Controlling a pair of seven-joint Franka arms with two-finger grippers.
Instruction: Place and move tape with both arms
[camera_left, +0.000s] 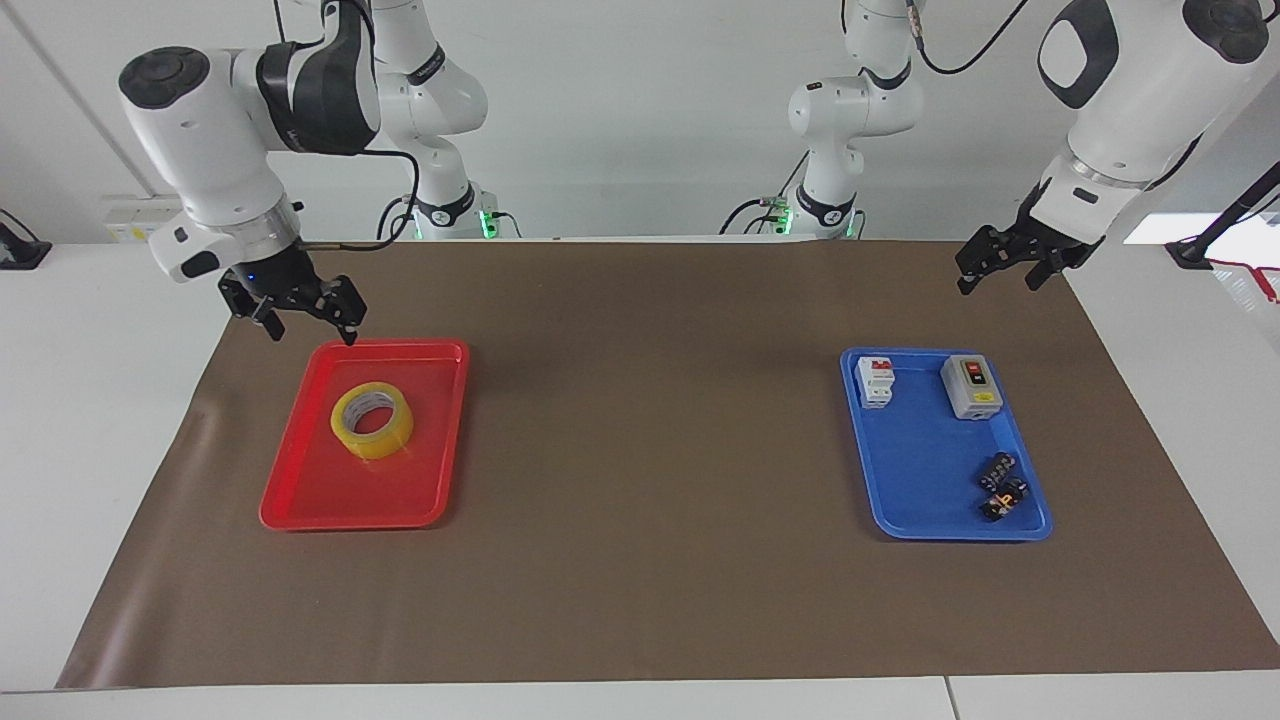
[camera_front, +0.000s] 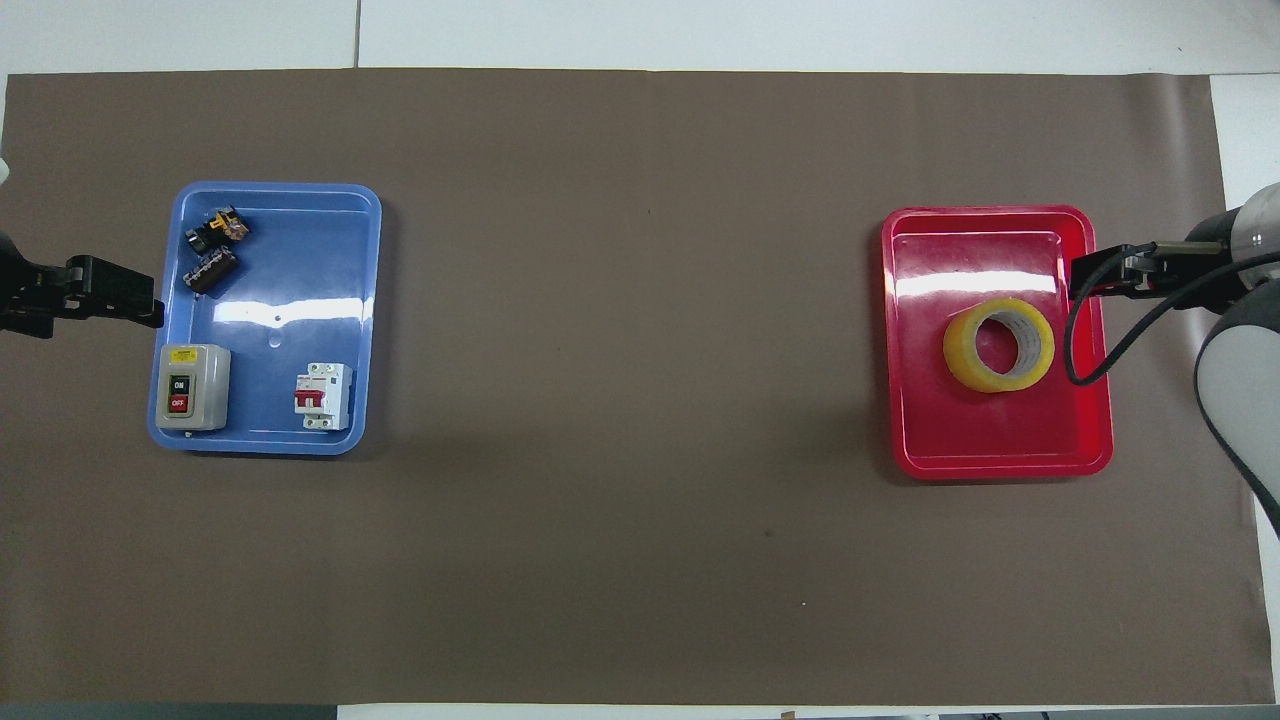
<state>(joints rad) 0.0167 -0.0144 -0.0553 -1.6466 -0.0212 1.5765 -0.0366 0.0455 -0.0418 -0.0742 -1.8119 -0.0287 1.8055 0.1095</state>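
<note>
Brown mat (camera_left: 650, 450) on white table (camera_left: 90, 400), tape (camera_left: 372, 420) in red tray (camera_left: 300, 505), both jaws wide, empty.

Tabletop count: two trays, one roll of tape, four small electrical parts.
One red tray (camera_left: 300, 500) holds the tape (camera_left: 372, 420); one blue tray (camera_left: 925, 480) holds a switch box (camera_left: 971, 386), a circuit breaker (camera_left: 875, 381) and two small dark parts (camera_left: 1001, 485).

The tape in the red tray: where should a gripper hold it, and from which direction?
The tape lies flat in the red tray, hole upward. Probably best from above: one finger inside the core, one outside, pinching the ring's wall. Its side is broad and curved, so harder to span.
</note>
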